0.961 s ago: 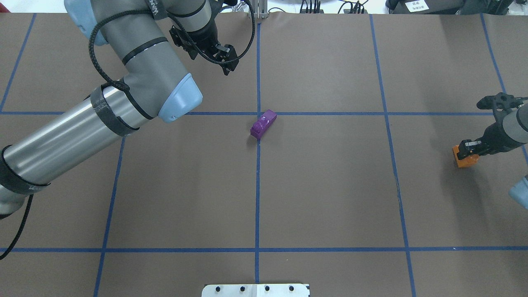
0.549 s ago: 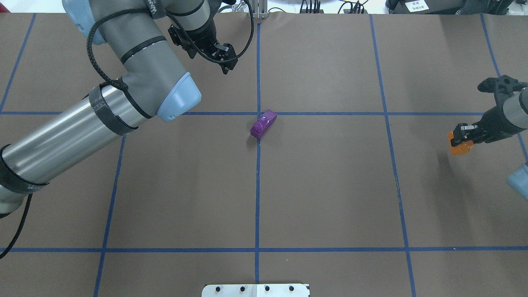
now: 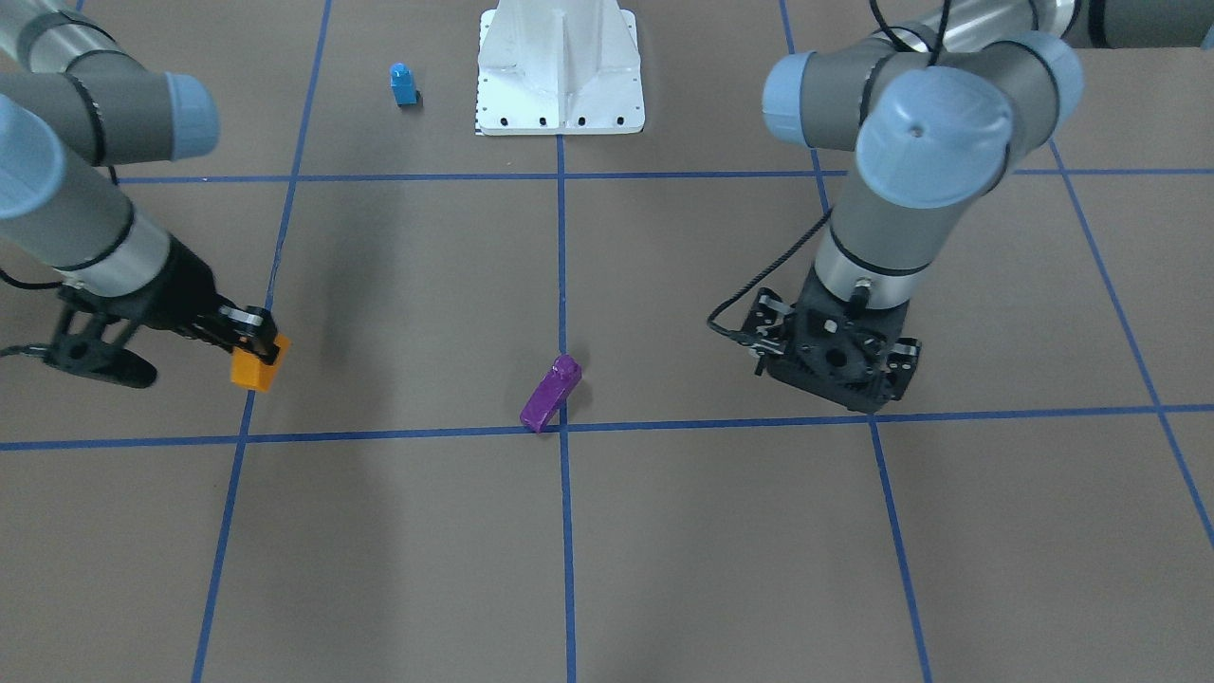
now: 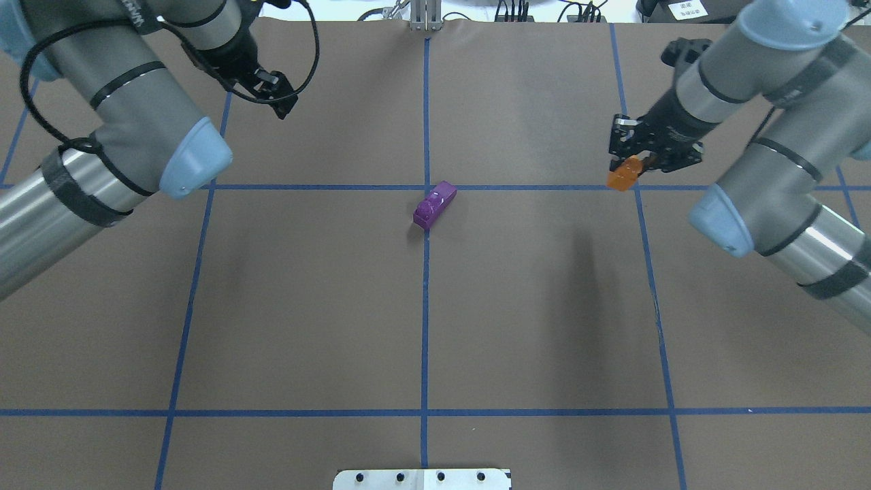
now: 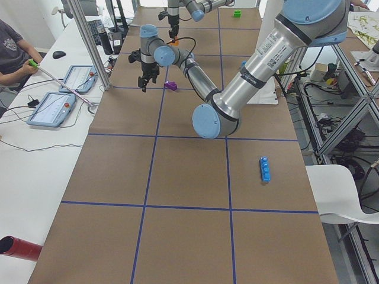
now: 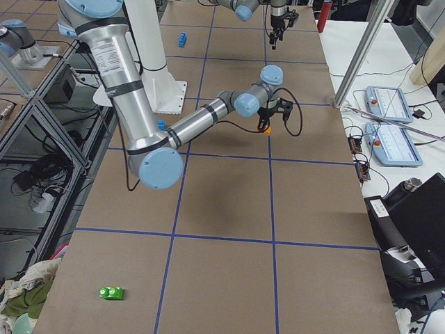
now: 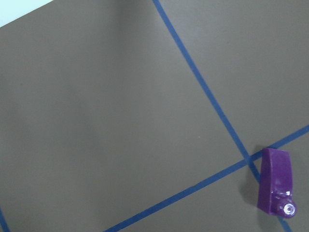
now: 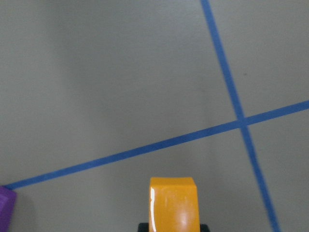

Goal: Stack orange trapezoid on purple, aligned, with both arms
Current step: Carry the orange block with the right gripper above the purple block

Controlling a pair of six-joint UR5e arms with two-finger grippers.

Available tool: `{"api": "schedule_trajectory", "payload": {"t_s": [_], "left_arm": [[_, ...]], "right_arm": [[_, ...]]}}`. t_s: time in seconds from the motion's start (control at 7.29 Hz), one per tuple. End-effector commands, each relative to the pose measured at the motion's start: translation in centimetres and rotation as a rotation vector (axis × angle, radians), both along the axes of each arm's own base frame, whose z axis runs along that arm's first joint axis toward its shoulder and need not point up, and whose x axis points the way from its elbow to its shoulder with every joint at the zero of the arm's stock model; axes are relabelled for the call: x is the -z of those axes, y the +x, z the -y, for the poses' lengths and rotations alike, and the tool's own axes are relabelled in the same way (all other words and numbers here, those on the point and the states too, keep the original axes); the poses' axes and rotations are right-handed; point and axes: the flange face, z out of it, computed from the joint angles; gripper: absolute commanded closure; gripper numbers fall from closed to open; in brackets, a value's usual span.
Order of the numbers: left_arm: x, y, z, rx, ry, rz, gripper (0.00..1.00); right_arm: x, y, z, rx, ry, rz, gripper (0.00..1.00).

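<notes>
The purple brick (image 4: pixel 434 204) lies on the brown table at the centre line crossing, and shows in the front view (image 3: pixel 550 393) and low right in the left wrist view (image 7: pixel 275 181). My right gripper (image 4: pixel 631 165) is shut on the orange trapezoid (image 4: pixel 622 179), held above the table to the purple brick's right; it also shows in the front view (image 3: pixel 254 372) and the right wrist view (image 8: pixel 174 205). My left gripper (image 4: pixel 282 102) hangs empty over the far left of the table. Its jaws are open.
A small blue brick (image 3: pixel 403 83) stands beside the white base pedestal (image 3: pixel 560 66). A long blue brick (image 5: pixel 265 169) and a green brick (image 6: pixel 111 293) lie far out at the table's ends. Tablets and an operator sit at the far edge.
My right gripper has carried the orange trapezoid from the table's right edge inward and farther back. My left arm has swung to the left. The purple brick has not moved.
</notes>
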Motion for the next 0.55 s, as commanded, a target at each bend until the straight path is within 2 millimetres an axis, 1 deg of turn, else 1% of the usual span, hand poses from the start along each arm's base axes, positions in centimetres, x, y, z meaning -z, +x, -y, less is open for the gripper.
{"api": "schedule_trajectory", "payload": {"t_s": [0.0, 0.14, 0.27, 0.41], "left_arm": [[-10.0, -7.2, -1.7, -0.009, -0.068, 0.04, 0.0], [-13.8, -11.5, -1.6, -0.025, -0.096, 0.028, 0.0], [-17.1, -14.7, -1.9, -0.055, -0.084, 0.053, 0.0], [-19.2, -16.6, -2.3, -0.066, -0.084, 0.071, 0.0]], "right_arm": [[11.4, -10.6, 3.7, -0.056, -0.094, 0.006, 1.0], [14.5, -13.8, 3.5, -0.083, -0.12, 0.0, 1.0], [16.8, -16.0, 2.9, -0.117, -0.162, 0.002, 1.0], [18.0, -18.1, 2.0, -0.146, -0.226, 0.002, 1.0]]}}
